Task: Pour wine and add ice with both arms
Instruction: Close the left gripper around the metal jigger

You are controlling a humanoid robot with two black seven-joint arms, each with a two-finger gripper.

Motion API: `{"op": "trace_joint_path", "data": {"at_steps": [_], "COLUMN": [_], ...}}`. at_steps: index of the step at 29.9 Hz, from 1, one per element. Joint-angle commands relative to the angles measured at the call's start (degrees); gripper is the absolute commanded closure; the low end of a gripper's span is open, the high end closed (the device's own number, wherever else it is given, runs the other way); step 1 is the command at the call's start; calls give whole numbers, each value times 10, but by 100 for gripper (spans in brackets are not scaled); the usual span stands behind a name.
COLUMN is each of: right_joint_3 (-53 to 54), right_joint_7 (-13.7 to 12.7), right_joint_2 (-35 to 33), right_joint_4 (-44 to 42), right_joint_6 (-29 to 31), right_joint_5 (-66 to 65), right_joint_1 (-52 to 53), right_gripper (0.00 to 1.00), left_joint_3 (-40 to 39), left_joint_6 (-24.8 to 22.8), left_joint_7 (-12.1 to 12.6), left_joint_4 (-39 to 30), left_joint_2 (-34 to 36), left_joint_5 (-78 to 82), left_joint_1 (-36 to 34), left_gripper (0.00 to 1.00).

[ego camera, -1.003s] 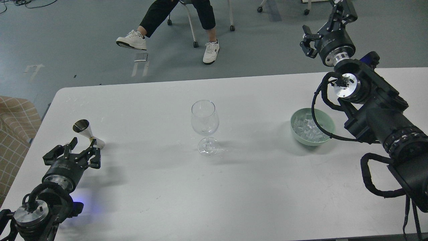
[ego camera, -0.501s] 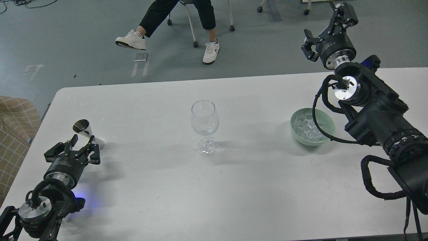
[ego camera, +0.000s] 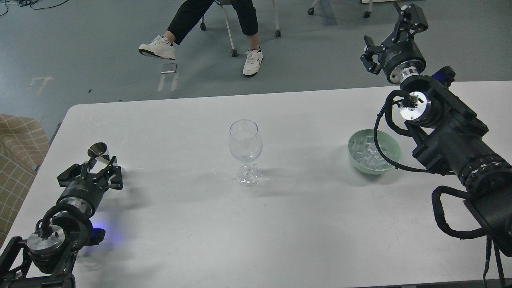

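A clear wine glass (ego camera: 245, 150) stands upright in the middle of the white table (ego camera: 280, 224). A silver metal jigger (ego camera: 101, 155) stands at the left; any wine in it cannot be seen. My left gripper (ego camera: 92, 170) is open, low over the table, with its fingers on either side of the jigger's lower part. A pale green bowl (ego camera: 394, 150) at the right holds the ice (ego camera: 368, 154), several clear cubes. My right gripper (ego camera: 390, 30) is open and empty, raised high beyond the table's far edge, above and behind the bowl.
My right arm (ego camera: 448, 132) and its looped cable (ego camera: 380, 136) hang over the bowl's right side. A person's legs and a wheeled chair (ego camera: 228, 28) are on the floor beyond the table. A checked cushion (ego camera: 16, 160) lies off the left edge.
My left gripper has moved forward to the jigger, so its fingers now flank it. My right gripper has barely moved.
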Motion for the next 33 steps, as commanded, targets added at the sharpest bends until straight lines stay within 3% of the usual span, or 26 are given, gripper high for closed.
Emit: {"op": "trace_joint_path", "data": {"at_steps": [1, 27, 33], "right_joint_3": [0, -1, -1], "right_joint_7": [0, 0, 0], "right_joint_2": [0, 1, 1], "right_joint_4": [0, 1, 1], "right_joint_6": [0, -1, -1], "right_joint_5": [0, -1, -1], "right_joint_1": [0, -6, -9], "right_gripper": [0, 0, 0], "left_joint_3": [0, -19, -19], "left_joint_6": [4, -9, -10], "left_joint_7": [0, 6, 9], "left_joint_4": [3, 91, 98], "left_joint_2": [-4, -5, -5], "left_joint_5": [-1, -1, -1], "left_joint_1": [-12, -61, -66], "left_gripper": [50, 52, 58]}}
